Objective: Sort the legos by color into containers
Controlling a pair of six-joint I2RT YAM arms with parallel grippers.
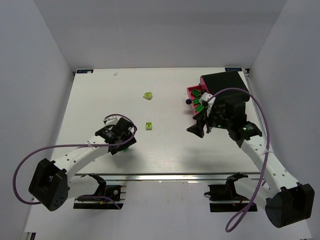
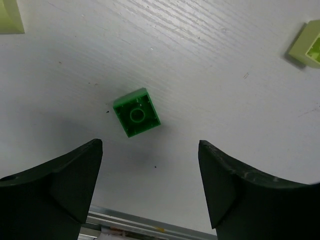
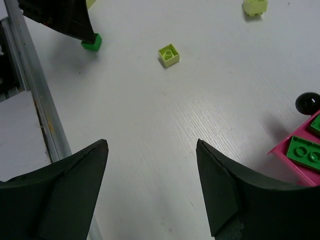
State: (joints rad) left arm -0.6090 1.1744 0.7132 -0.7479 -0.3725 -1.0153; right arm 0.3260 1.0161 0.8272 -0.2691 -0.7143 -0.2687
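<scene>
Legos, loose: a dark green brick (image 2: 136, 112) lies on the white table (image 1: 100, 95), in the centre of the left wrist view, with a ring showing in its upper face. A lime brick (image 1: 149, 126) sits mid-table in the top view. A second lime brick (image 1: 147, 95) lies above it in the frame, well apart from it.
Legos, stored: green bricks (image 1: 198, 102) lie inside the pulled-out drawer (image 1: 191, 92), right of centre in the top view.
Containers (image 1: 222, 81): a black box at the upper right of the top view. Its magenta-edged drawer opens toward the table's middle, and a round dark knob (image 3: 306, 102) shows at the right edge of the right wrist view.
Left gripper (image 2: 150, 147): lower left of the top view, pointing down at the table. Its jaws are spread wide and hold nothing. The dark green brick lies just beyond the fingertips, in line with the gap between them and touching neither.
Right gripper (image 3: 150, 145): just below the drawer in the top view. Its jaws stand wide apart and empty, with only bare table between them. The drawer's corner is at the lower right of its wrist view.
</scene>
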